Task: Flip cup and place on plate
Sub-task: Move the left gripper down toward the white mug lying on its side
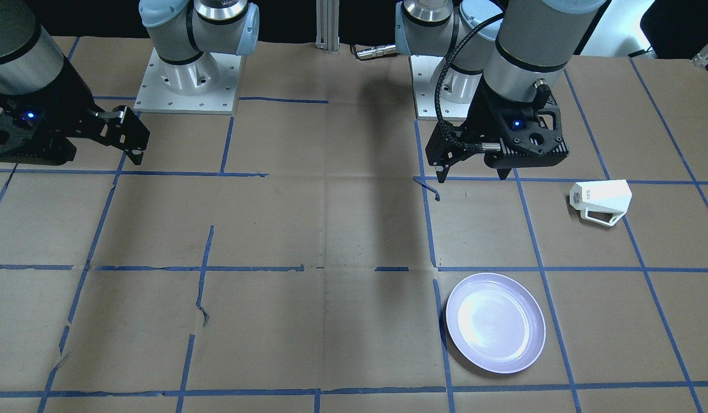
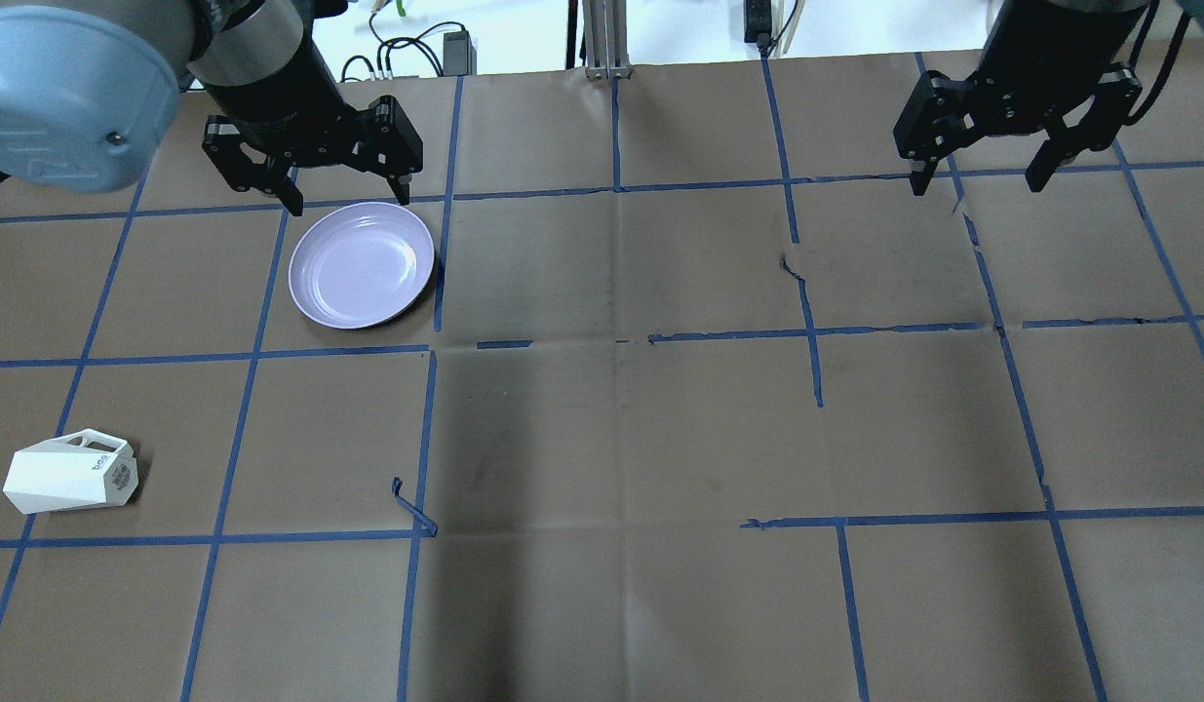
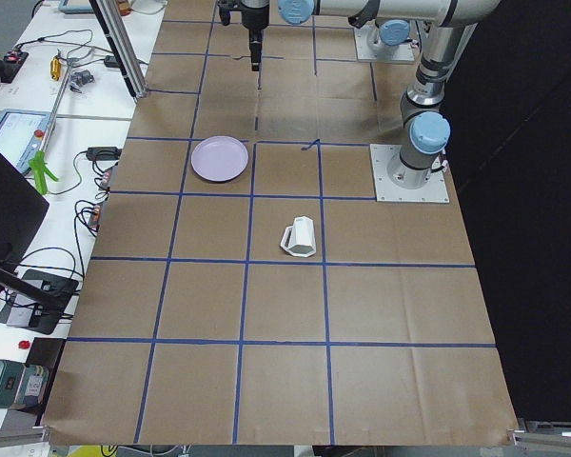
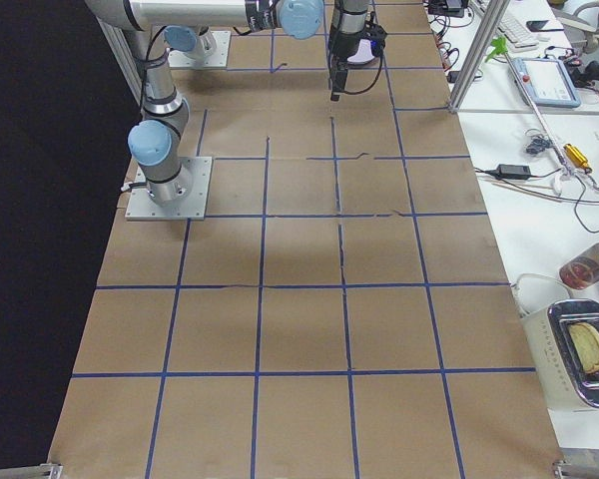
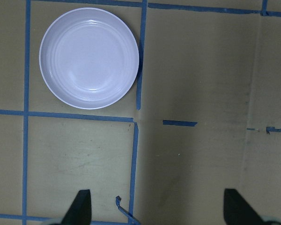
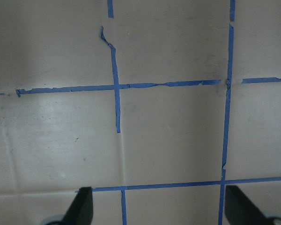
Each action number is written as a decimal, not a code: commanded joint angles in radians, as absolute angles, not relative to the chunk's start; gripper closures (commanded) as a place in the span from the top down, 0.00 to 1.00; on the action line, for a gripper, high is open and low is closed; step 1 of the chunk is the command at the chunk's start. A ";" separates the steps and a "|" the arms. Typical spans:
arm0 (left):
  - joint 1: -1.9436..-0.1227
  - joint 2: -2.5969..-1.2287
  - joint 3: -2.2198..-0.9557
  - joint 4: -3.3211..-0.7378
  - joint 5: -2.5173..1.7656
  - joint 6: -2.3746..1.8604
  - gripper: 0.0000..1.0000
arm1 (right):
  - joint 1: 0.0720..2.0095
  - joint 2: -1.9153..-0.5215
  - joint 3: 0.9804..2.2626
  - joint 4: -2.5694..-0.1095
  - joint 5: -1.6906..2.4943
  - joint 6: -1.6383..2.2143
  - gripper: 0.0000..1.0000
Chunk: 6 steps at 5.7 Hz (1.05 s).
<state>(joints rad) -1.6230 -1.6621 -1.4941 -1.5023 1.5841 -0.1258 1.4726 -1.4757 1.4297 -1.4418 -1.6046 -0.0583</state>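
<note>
The white faceted cup (image 2: 70,476) lies on its side on the brown paper at my far left, with its marked base to the right and its handle away from me. It also shows in the front view (image 1: 601,201) and the left side view (image 3: 300,237). The pale lavender plate (image 2: 362,264) sits empty and apart from the cup; it shows in the front view (image 1: 495,322) and the left wrist view (image 5: 89,58). My left gripper (image 2: 349,200) is open and empty, held high near the plate. My right gripper (image 2: 975,185) is open and empty over bare paper at the right.
Blue tape lines divide the table into squares. A loose curl of tape (image 2: 411,507) sticks up to the right of the cup. The paper is torn at one seam (image 2: 796,268). The arm bases (image 1: 187,80) stand at the robot's edge. A bench with cables (image 3: 67,143) runs along the far side.
</note>
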 commanded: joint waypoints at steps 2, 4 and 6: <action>-1.617 -1.660 -1.491 -1.502 1.583 -0.117 0.98 | 1.473 -1.476 1.430 -1.442 -1.605 -0.058 1.00; -1.529 -1.648 -1.483 -1.526 1.583 -0.013 0.98 | 1.473 -1.476 1.430 -1.442 -1.605 -0.058 1.00; -1.238 -1.609 -1.482 -1.612 1.583 0.329 0.98 | 1.473 -1.476 1.430 -1.442 -1.605 -0.058 1.00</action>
